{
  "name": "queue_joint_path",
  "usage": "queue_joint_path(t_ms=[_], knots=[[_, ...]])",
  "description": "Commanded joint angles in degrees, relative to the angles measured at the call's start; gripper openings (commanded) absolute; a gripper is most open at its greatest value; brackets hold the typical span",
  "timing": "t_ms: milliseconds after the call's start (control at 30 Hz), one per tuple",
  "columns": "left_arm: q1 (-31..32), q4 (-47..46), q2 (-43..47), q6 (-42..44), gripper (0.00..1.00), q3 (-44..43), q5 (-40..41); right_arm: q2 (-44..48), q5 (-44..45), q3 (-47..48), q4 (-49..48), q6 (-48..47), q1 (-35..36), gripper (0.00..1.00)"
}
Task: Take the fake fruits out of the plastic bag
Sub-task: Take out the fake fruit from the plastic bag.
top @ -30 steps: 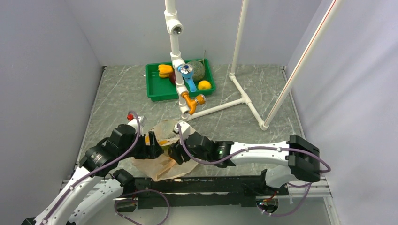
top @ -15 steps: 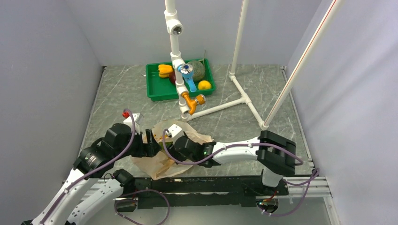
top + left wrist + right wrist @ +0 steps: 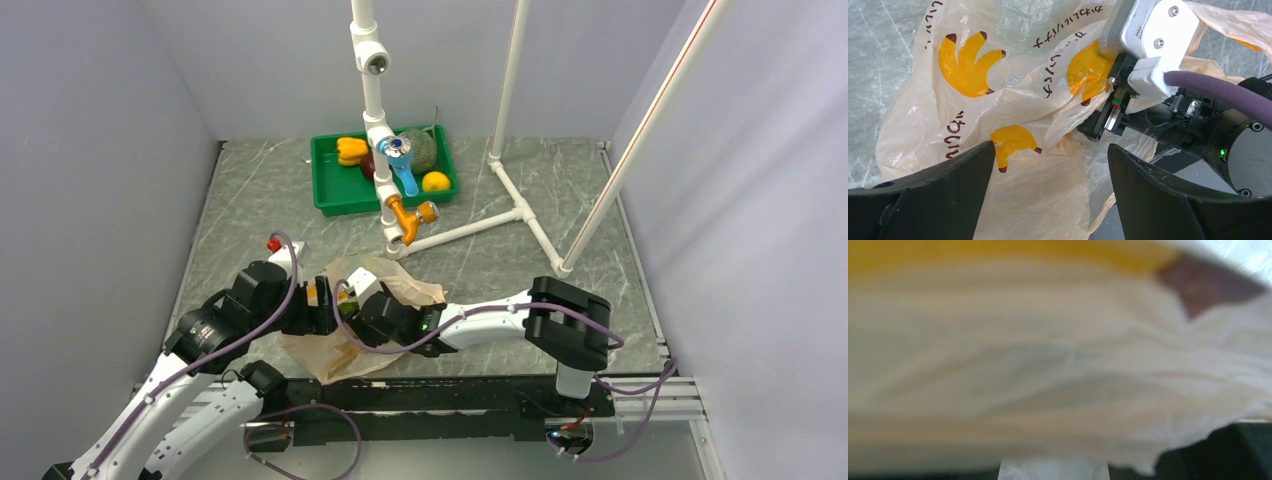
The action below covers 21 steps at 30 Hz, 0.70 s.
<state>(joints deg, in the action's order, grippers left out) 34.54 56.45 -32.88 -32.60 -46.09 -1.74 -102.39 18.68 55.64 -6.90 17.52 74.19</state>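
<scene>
The plastic bag [image 3: 338, 350], peach-beige with yellow banana prints, lies crumpled on the table's near left; in the left wrist view the bag [image 3: 998, 100] fills the frame. My left gripper [image 3: 1050, 170] is open, with loose bag film between its wide-apart jaws. My right gripper [image 3: 350, 308] is pushed into the bag from the right, facing the left gripper [image 3: 325, 305]. Blurred bag film [image 3: 1048, 365] covers the right wrist view and hides the fingers. Something green shows inside the bag. A round yellow fruit [image 3: 435, 181] lies in the green tray [image 3: 330, 200].
The tray at the back also holds a netted melon [image 3: 422, 150] and a yellow-orange pepper [image 3: 350, 150]. A white pipe frame [image 3: 520, 205] with a blue and orange valve [image 3: 405, 180] stands in front of the tray. Grey walls enclose the table.
My right arm has swung left and its gripper has gone deeper into the bag. The left gripper's jaws have spread a little wider.
</scene>
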Motion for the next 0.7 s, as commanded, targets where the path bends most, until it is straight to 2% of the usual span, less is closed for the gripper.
queue_joint_path(t_ms=[0,167,267,400,567,667], knots=[[0.17,-0.86,-0.26,0.48,0.90,-0.32,1.47,0.91,-0.09,1.27,-4.24,-2.04,0.07,0.36],[0.12,-0.62,1.01,-0.20,0.90,-0.36,1.64,8.98,-2.47,-5.03,-8.65,-1.44,0.08,0.19],[0.16,-0.66,2.11,-0.41,0.91,-0.07,1.58,17.05,-5.65,-9.32,-10.68,-1.30,-0.03,0.15],[0.13,-0.56,2.55,-0.38,0.94,-0.30,1.56,25.57,-8.43,-10.51,-7.15,-0.84,-0.05,0.05],[0.17,-0.46,3.48,-0.47,0.95,-0.68,3.51,36.11,-11.04,-12.86,-4.49,0.21,-0.06,0.00],[0.15,-1.52,5.53,-0.27,0.96,-1.02,3.25,44.79,-8.32,-13.30,-1.08,0.09,-0.14,0.00]])
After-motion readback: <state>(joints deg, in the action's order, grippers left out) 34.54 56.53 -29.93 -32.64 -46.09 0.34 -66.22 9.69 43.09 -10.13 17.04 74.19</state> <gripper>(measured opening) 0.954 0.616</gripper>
